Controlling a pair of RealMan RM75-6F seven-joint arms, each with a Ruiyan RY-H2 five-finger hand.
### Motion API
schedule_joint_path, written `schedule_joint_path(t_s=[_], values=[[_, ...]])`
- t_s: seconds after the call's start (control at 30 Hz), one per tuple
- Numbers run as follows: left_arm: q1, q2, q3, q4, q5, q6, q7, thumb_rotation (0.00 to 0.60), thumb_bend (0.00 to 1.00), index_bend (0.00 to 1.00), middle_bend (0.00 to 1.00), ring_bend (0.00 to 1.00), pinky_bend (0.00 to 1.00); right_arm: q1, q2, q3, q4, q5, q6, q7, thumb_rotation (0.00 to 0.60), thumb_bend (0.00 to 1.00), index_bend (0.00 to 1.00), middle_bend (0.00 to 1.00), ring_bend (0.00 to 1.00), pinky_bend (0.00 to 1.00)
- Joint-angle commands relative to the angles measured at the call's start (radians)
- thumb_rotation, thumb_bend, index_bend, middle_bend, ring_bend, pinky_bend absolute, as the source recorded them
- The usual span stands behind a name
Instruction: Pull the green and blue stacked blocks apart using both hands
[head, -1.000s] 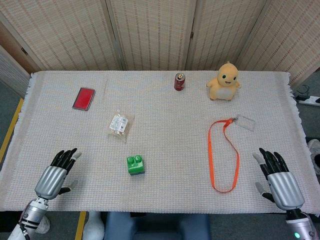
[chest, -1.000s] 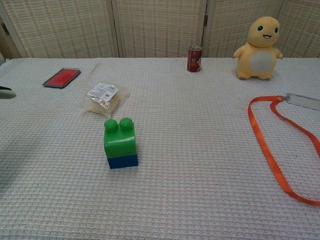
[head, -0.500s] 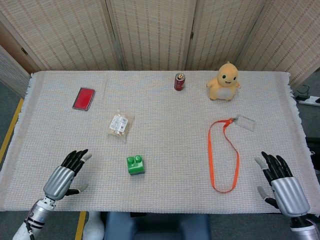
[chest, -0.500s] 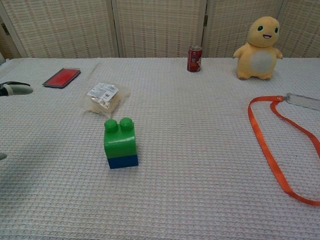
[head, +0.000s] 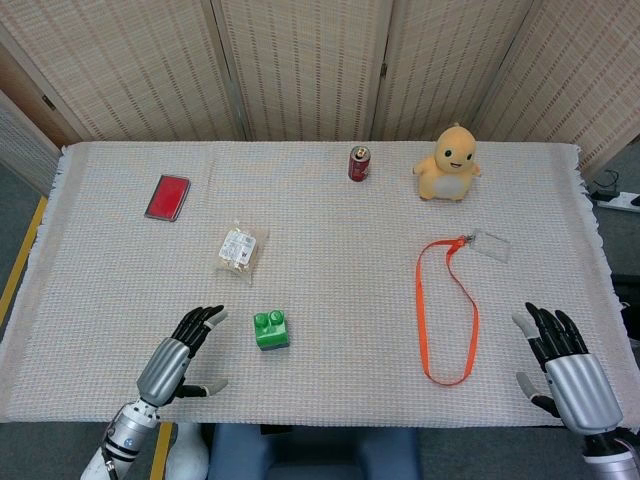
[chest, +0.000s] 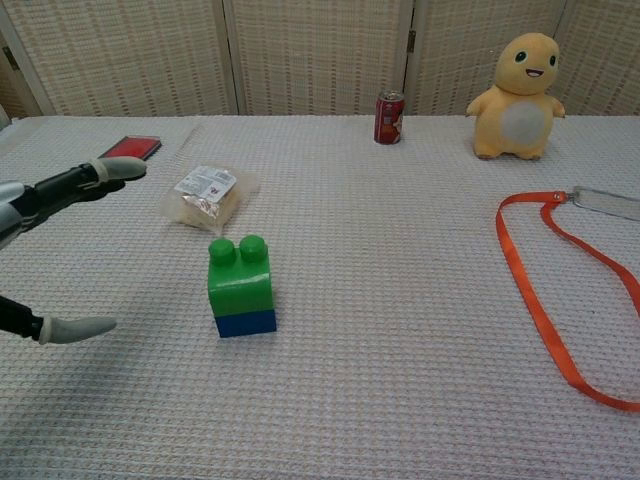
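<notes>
A green block (head: 270, 326) (chest: 240, 276) stands stacked on a blue block (chest: 246, 323) near the table's front, left of centre. My left hand (head: 179, 355) (chest: 55, 190) hovers open just left of the stack, fingers spread and pointing toward it, not touching. My right hand (head: 562, 364) is open at the front right corner, far from the blocks, and shows only in the head view.
An orange lanyard (head: 449, 310) with a clear badge lies on the right. A snack packet (head: 243, 248) sits behind the blocks, a red card case (head: 167, 196) at far left, a red can (head: 359, 163) and a yellow plush toy (head: 451, 163) at the back.
My left hand has moved right toward the block stack and now enters the chest view. My right hand has barely shifted. The blocks have not moved.
</notes>
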Motion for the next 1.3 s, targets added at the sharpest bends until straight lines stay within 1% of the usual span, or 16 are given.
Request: schedule_joint_path(t_s=[0.03,0.17,0.27,0.33,0.43,0.57,0.77,1.03,1.3], values=[[-0.007,-0.094,-0.042,-0.016,-0.056,-0.028,0.087,0.6,0.21,0.05,0.1,0.0,0.0,-0.004,0.007,0.001,0.003,-0.003,0.01,0.016,0.6,0.39,0.0,0.0,0.0,0.0],[-0.022,-0.171,-0.067,0.024,-0.086,-0.049,0.143,0.6,0.21,0.06,0.12,0.0,0.0,-0.007,0.016,0.006,0.005,0.001,0.023,0.041,0.6,0.39,0.0,0.0,0.0,0.0],[-0.032,-0.219,-0.081,0.059,-0.115,-0.071,0.162,0.6,0.21,0.07,0.13,0.0,0.0,-0.007,0.02,0.01,0.006,0.007,0.023,0.052,0.6,0.39,0.0,0.0,0.0,0.0],[-0.039,-0.246,-0.09,0.083,-0.129,-0.08,0.169,0.6,0.21,0.07,0.16,0.0,0.0,-0.005,0.022,0.011,0.006,0.01,0.019,0.058,0.6,0.39,0.0,0.0,0.0,0.0],[-0.054,-0.291,-0.106,0.141,-0.138,-0.086,0.185,0.6,0.21,0.07,0.18,0.0,0.0,0.0,0.027,0.011,0.008,0.012,0.009,0.069,0.6,0.39,0.0,0.0,0.0,0.0],[-0.071,-0.336,-0.124,0.212,-0.148,-0.091,0.192,0.6,0.22,0.08,0.18,0.0,0.0,0.003,0.032,0.014,0.009,0.018,0.004,0.081,0.6,0.39,0.0,0.0,0.0,0.0],[-0.092,-0.36,-0.138,0.26,-0.178,-0.123,0.189,0.6,0.22,0.08,0.21,0.0,0.0,0.004,0.037,0.019,0.009,0.029,0.001,0.097,0.6,0.39,0.0,0.0,0.0,0.0],[-0.111,-0.367,-0.15,0.257,-0.22,-0.164,0.192,0.6,0.22,0.08,0.29,0.01,0.0,0.01,0.038,0.022,0.004,0.043,-0.016,0.097,0.6,0.39,0.0,0.0,0.0,0.0],[-0.133,-0.375,-0.173,0.252,-0.255,-0.189,0.196,0.6,0.22,0.09,0.31,0.02,0.0,0.017,0.037,0.029,0.004,0.056,-0.029,0.089,0.6,0.39,0.0,0.0,0.0,0.0]])
